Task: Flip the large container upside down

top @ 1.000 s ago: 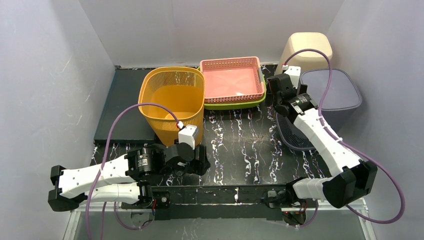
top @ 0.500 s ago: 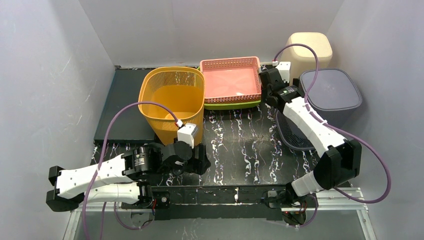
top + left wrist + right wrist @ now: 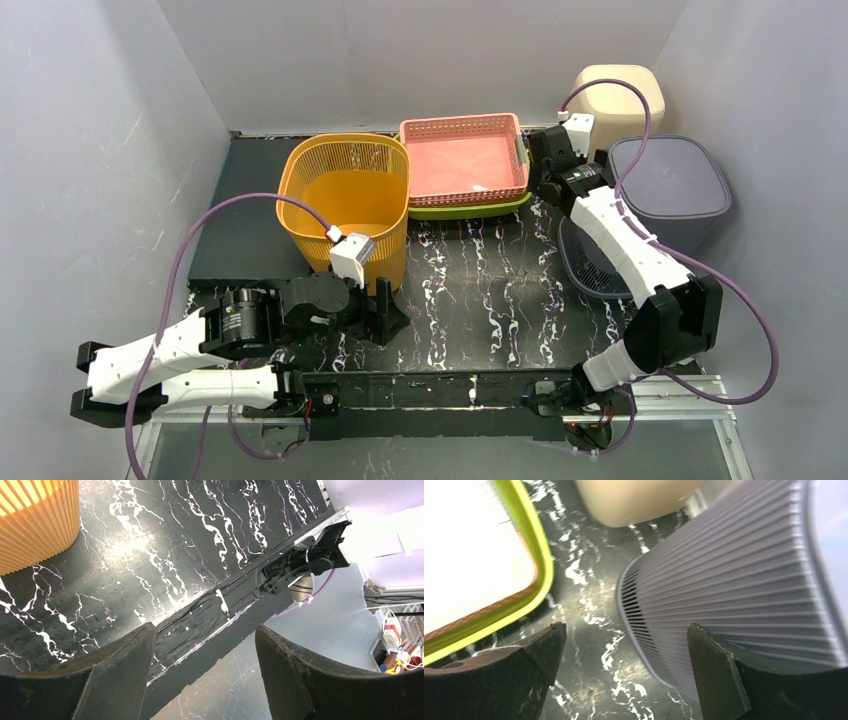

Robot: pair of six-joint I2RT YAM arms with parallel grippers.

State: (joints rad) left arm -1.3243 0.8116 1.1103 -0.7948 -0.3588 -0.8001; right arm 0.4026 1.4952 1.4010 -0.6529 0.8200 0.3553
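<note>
1. One grey container (image 3: 734, 580) sits just beyond the right gripper (image 3: 626, 627), off its right-hand finger. It is base-up and stands flat on its rim, so no settling appears to remain.
2. Right gripper and left gripper (image 3: 204, 629) both gape, empty.
3. Beneath the left fingers is the marbled table (image 3: 165, 540), ringed by pale walls (image 3: 100, 150).

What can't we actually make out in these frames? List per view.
1. Top external: near side of the grey basket, behind the right arm.
2. Right wrist: grey basket blurred, cut off by right and bottom edges.
3. Left wrist: orange basket cut off at the top-left corner.
4. Top external: inside of the green tray, covered by the pink tray.
</note>
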